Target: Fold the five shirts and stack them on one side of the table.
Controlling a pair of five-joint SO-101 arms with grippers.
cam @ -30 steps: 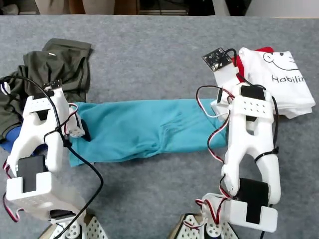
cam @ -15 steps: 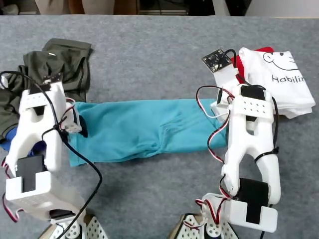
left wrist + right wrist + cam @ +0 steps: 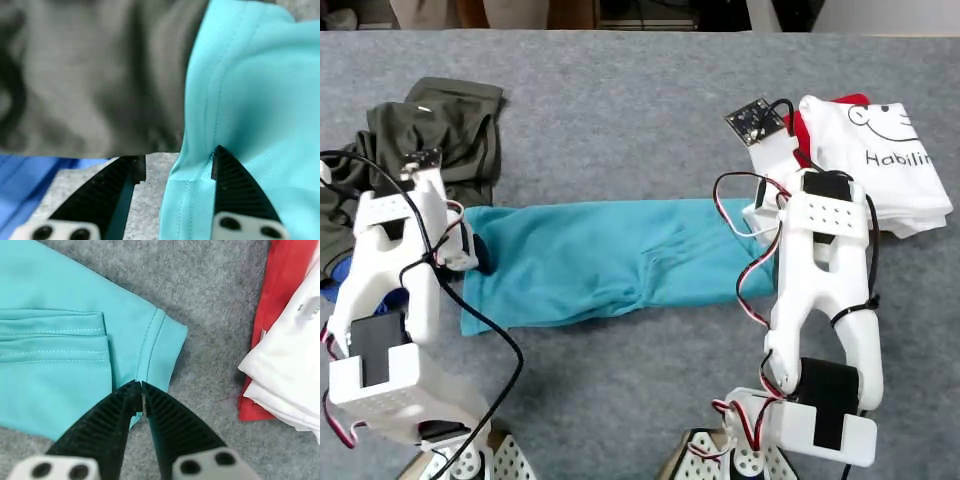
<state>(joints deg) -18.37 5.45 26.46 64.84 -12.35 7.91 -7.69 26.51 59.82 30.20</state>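
A teal shirt (image 3: 610, 260), folded into a long strip, lies across the middle of the grey table. My left gripper (image 3: 470, 250) stands open at its left end. In the left wrist view the teal hem (image 3: 240, 90) runs between the fingers of that gripper (image 3: 175, 162). My right gripper (image 3: 757, 215) is at the strip's right end. The right wrist view shows this gripper (image 3: 140, 388) shut just above the teal shirt (image 3: 55, 355) at its hem. A folded white shirt (image 3: 880, 160) lies on a red one (image 3: 850, 101) at the far right.
A heap of dark olive shirts (image 3: 430, 140) lies at the far left, close behind my left gripper, with blue cloth (image 3: 335, 275) beside the left arm. A small circuit board (image 3: 753, 118) sits near the white shirt. Bare table (image 3: 620, 120) stretches beyond the teal strip.
My left arm has shifted a little to the left and toward the far side, along the teal shirt's left end. The right arm has kept still.
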